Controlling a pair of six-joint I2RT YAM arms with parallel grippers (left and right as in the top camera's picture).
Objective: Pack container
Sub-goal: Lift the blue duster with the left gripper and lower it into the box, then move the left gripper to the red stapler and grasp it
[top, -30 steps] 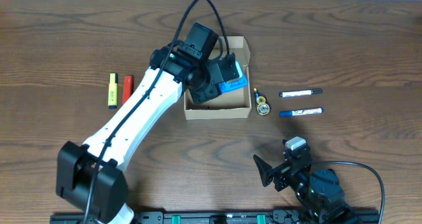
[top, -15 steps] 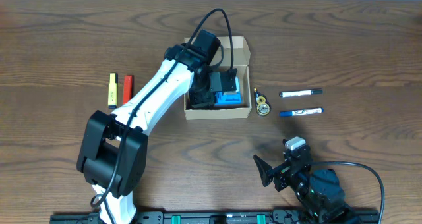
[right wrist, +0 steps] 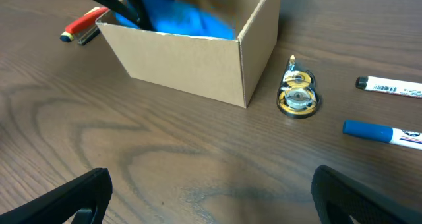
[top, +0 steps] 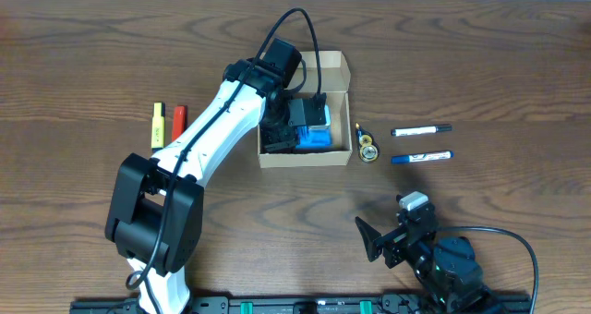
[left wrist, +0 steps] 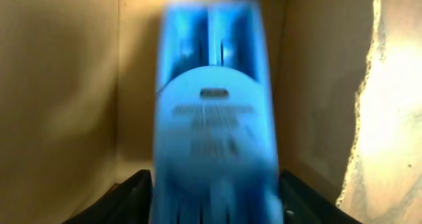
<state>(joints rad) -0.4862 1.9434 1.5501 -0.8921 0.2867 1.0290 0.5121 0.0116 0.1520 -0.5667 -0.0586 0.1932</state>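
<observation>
The container (top: 305,157) is a tan cardboard box standing open at the table's middle, also seen in the right wrist view (right wrist: 191,62). My left gripper (top: 291,129) reaches down inside it. A blue plastic dispenser (left wrist: 214,118) fills the space between its black fingers (left wrist: 125,197), which lie against the dispenser's sides, but the left gripper (left wrist: 215,184) is now opening. The dispenser (top: 317,137) sits low along the box's front wall. My right gripper (top: 388,240) rests near the front edge, and in its own wrist view it (right wrist: 211,191) stands wide open over bare wood.
A yellow highlighter (top: 157,126) and a red marker (top: 177,122) lie left of the box. A small gold tape roller (top: 367,148), a white marker (top: 421,129) and a blue marker (top: 422,156) lie to its right.
The left arm has swung in and lowered the blue dispenser from above the box's right wall down into the box. The right arm has not moved.
</observation>
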